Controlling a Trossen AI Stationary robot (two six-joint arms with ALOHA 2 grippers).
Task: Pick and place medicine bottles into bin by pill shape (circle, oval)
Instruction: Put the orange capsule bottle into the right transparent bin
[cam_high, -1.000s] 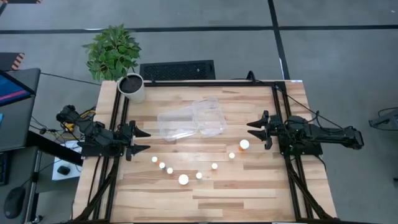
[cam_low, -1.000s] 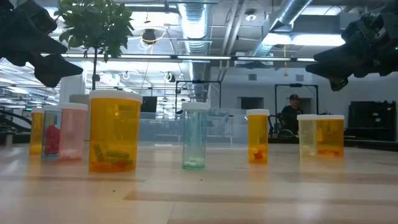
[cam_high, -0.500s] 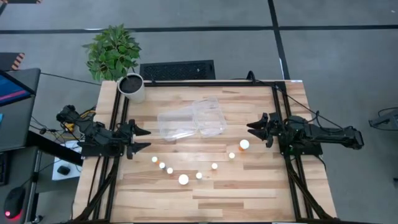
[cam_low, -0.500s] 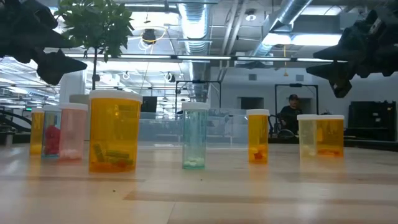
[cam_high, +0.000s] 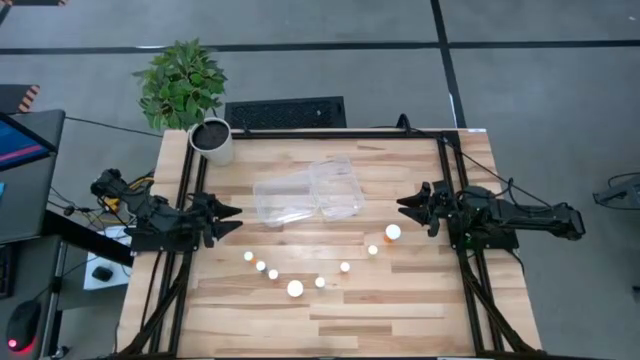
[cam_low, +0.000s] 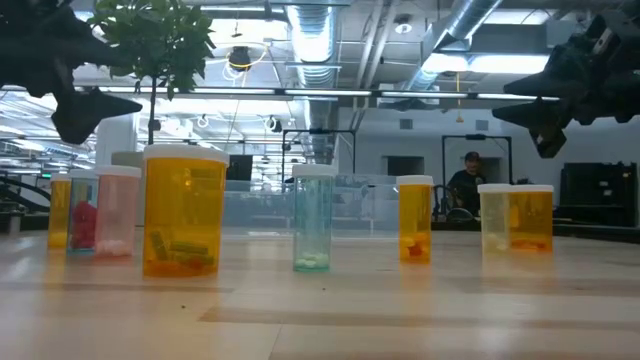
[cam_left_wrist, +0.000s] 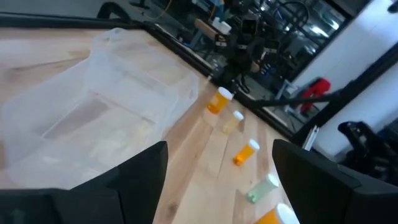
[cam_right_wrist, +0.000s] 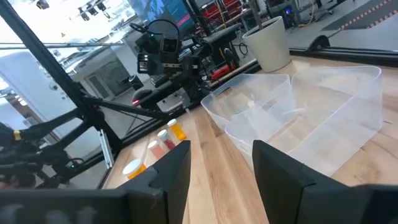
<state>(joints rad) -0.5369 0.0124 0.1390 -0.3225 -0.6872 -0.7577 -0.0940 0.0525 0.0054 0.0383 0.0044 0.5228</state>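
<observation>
Several medicine bottles (cam_high: 295, 288) with white caps stand upright in a curved row on the wooden table, from a small one (cam_high: 249, 256) at the left to a larger one (cam_high: 393, 232) at the right. In the low view the big orange bottle (cam_low: 185, 210) is nearest. The clear two-compartment bin (cam_high: 305, 190) lies beyond them at the table's middle. My left gripper (cam_high: 225, 222) hovers open at the left edge, pointing toward the table's middle. My right gripper (cam_high: 408, 208) hovers open at the right side, just above the larger bottle. Neither has anything between its fingers.
A white pot (cam_high: 212, 140) with a green plant stands at the far left corner. Black frame rails (cam_high: 186, 200) run along both sides of the table. Bare wood (cam_high: 340, 320) lies along the near edge. A person sits far back in the room (cam_low: 468, 180).
Both grippers have stayed in place above the table and rolled about their own pointing lines, the left one further than the right. The bottles and the bin have not moved.
</observation>
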